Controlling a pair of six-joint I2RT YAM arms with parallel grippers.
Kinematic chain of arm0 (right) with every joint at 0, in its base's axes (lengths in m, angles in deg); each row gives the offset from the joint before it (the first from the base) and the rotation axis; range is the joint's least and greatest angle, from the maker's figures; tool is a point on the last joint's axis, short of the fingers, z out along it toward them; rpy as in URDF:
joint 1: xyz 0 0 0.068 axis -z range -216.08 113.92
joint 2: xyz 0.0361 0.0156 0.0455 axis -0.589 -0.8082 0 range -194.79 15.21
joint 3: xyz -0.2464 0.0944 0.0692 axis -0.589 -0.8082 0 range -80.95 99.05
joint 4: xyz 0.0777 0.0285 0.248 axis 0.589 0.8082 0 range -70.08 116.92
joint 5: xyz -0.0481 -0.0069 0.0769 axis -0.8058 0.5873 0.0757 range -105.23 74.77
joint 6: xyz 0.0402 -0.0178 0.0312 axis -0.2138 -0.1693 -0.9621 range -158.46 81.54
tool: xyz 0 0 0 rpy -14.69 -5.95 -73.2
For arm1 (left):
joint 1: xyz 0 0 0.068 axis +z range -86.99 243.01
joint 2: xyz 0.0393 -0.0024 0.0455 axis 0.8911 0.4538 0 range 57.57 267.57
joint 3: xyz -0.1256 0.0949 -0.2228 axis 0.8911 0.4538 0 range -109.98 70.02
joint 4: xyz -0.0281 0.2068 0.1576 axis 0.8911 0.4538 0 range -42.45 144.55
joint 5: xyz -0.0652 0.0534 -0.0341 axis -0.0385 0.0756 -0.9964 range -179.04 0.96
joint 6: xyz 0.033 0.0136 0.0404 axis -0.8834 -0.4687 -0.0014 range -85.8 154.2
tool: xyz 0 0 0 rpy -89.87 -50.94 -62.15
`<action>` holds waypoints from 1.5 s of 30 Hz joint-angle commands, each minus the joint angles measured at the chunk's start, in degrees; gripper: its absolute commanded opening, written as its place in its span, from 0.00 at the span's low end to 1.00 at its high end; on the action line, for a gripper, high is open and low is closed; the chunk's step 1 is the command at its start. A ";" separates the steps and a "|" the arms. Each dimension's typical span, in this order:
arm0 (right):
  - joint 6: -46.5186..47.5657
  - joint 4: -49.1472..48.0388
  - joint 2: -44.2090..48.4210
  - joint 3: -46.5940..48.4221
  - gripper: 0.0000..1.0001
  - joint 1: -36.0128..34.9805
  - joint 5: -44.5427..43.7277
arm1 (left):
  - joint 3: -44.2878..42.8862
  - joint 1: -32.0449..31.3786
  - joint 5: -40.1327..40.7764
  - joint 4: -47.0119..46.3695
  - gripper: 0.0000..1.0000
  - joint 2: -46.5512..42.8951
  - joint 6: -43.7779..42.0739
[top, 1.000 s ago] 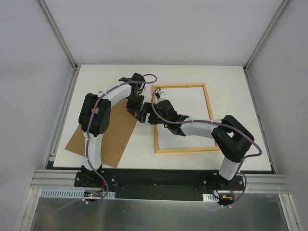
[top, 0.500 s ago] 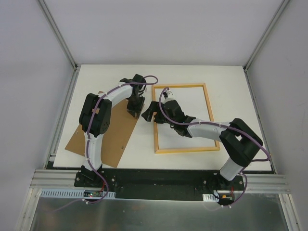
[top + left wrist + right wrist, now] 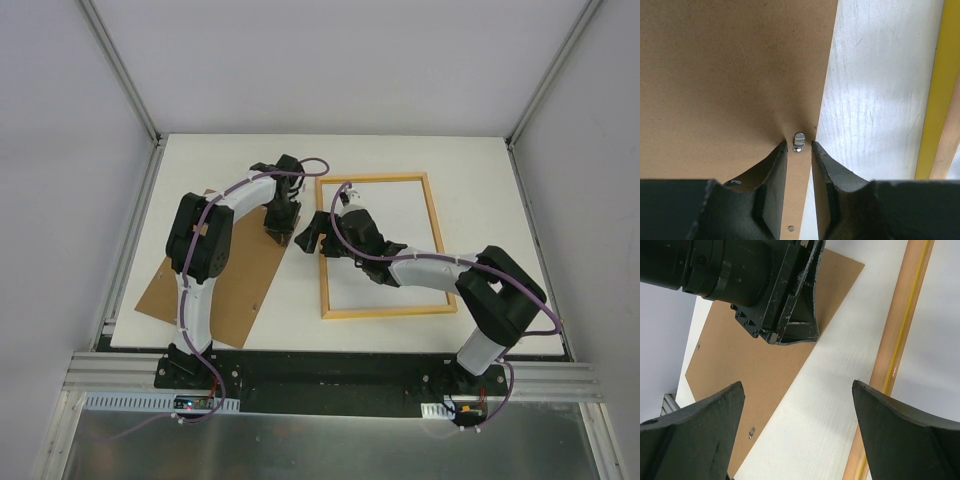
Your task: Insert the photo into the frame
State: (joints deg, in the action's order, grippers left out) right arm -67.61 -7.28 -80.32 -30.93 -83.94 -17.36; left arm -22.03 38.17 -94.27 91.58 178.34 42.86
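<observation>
Jaws of the left claw (image 3: 798,147) stand narrowly apart about a tab (image 3: 799,138) at the board (image 3: 715,75) edge; pinching or not, I cannot tell. Right claw (image 3: 796,385) gapes empty beside the frame (image 3: 380,312), flat, wood side up. Photo shows nowhere; paper is likely limp, best lifted by an edge. Claws crowd; bare table (image 3: 400,150) lies beyond.

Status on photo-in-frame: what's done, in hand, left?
Done: the frame lies pale side up, with the backing board out beside it.
In hand: the left gripper is nearly closed at the board's metal tab, grip unconfirmed. The right gripper is open and empty near the frame's left rail.
Left: no printed photo shows, and the white inside the frame can't be identified. Seating photo and board is not yet done.
</observation>
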 commanded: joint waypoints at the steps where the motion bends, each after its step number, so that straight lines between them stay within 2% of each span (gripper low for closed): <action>1: -0.21 -2.86 1.31 0.08 0.91 0.22 0.02 | -1.73 -0.74 1.02 1.58 0.24 0.52 -1.20; 13: -0.39 -3.30 0.78 -0.36 0.90 0.13 0.37 | -2.43 -1.26 2.24 1.50 0.21 2.98 -1.02; 16: -0.38 -3.30 0.69 -0.45 0.90 0.13 0.37 | -2.26 -1.44 2.86 1.41 0.16 3.24 -0.76; 20: -0.12 -3.38 0.43 -0.54 0.90 0.13 0.55 | -2.34 -1.61 3.39 1.50 0.01 3.51 -0.58; 21: -0.12 -3.47 0.17 -0.45 0.91 0.22 0.64 | -2.43 -1.61 3.30 1.50 0.00 3.51 -0.58; 34: 0.14 -3.91 -9.49 7.10 0.90 -3.12 5.82 | -6.21 -1.61 -1.70 2.02 0.00 1.57 0.91; 45: -1.70 -4.26 -16.27 11.77 0.90 -3.38 7.49 | -8.58 -1.61 -2.59 3.34 0.00 1.92 0.83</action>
State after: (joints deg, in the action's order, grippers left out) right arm -68.39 -8.64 -95.73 -21.68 -87.17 -10.74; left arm -27.89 37.08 -95.23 93.35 180.24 42.97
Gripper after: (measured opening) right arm 0.905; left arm 0.010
